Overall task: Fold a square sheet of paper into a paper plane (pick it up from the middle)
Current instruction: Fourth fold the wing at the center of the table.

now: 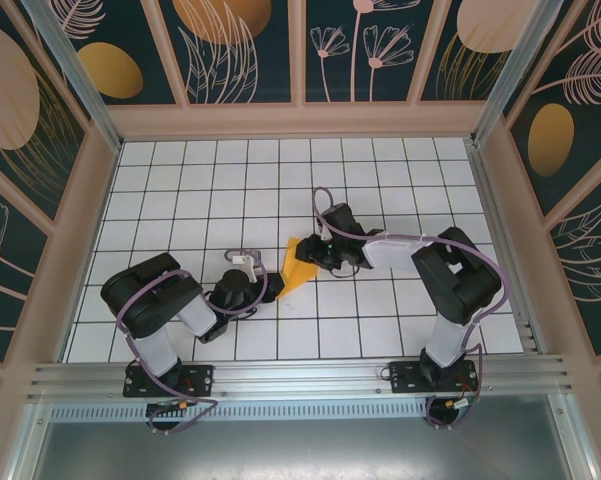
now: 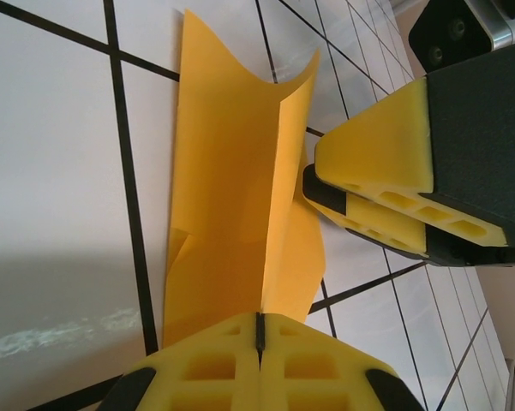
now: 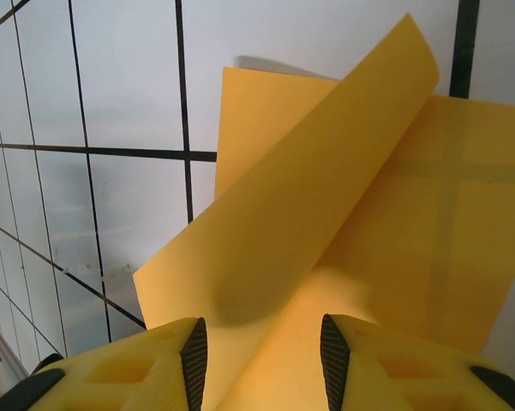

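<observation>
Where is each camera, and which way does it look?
Top camera: high above and behind the arms, looking down at the tiled table, both arms and the orange paper.
Left wrist camera: on the left arm, looking along the left fingers, shut on the paper, toward the right fingers.
Right wrist camera: on the right arm, looking between its parted fingers at the paper's curled fold.
All three share the paper.

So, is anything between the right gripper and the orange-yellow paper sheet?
Nothing visible does. The thin, creased orange-yellow paper sheet lies beyond the parted fingers of the right gripper, and the left gripper is shut on its opposite end.
</observation>
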